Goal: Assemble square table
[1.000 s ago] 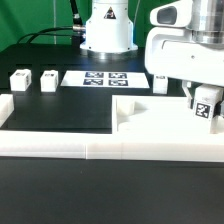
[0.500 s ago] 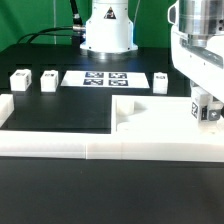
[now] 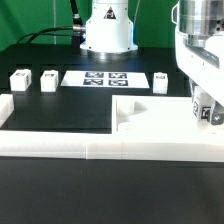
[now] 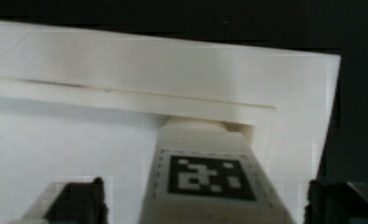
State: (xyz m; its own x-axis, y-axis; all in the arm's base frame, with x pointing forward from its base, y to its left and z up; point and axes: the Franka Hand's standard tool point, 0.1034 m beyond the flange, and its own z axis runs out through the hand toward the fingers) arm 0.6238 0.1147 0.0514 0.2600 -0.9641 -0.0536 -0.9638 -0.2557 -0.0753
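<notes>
The square table's white slab lies at the exterior view's right, against the low white wall. One tagged white leg stands on the slab's far right part, and my gripper hangs around it. In the wrist view that leg rises between my dark fingers, with a gap on each side, so the gripper is open. The slab shows at the left there. Three more legs stand loose on the black table.
The marker board lies flat at the back, in front of the robot base. A long low white border wall runs across the front and turns up at the exterior view's left.
A second ago my gripper held the leg at the same height. The leg already stood on the slab's right part, and the jaws have now spread away from the leg.
</notes>
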